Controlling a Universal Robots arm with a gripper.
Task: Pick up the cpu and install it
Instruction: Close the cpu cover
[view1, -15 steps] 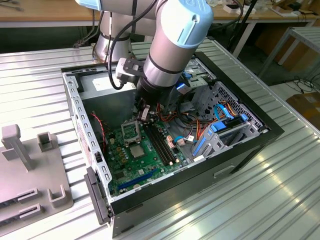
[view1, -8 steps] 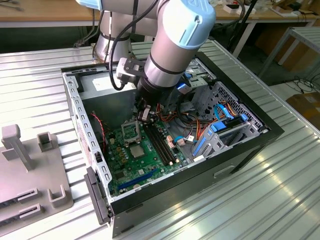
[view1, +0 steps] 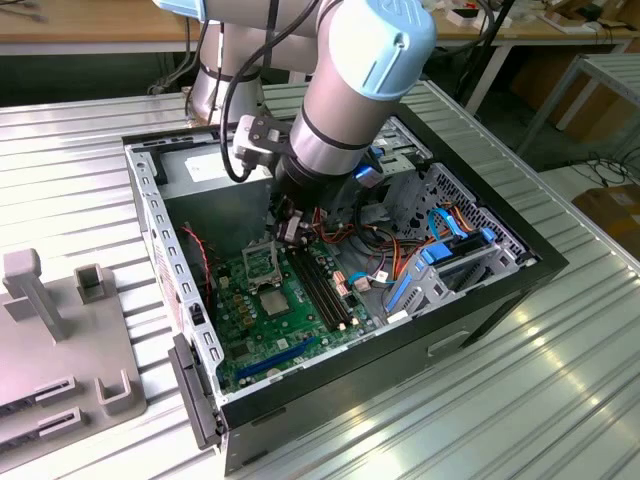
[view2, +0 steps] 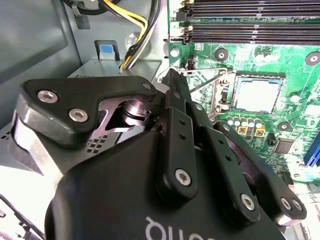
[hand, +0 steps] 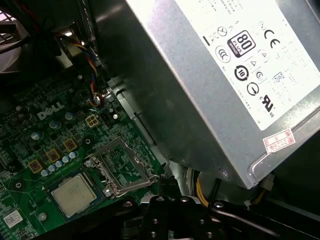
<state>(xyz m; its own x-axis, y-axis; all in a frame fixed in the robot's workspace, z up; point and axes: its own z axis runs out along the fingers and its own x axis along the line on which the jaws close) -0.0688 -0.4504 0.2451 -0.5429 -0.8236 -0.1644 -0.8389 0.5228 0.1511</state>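
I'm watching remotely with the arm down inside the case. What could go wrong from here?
1. The gripper sits low beside the raised socket frame; a sideways move could catch and bend it.
2. The cpu lies in the socket with the frame open, so a bump might shift it.
3. Loose cables near the wrist could snag.

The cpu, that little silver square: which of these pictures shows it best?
The first wrist view: the cpu lies flat in its socket, whole and unobstructed beside the raised metal frame. The second wrist view shows it farther off, beyond the pincer's body; the exterior view shows a small square.
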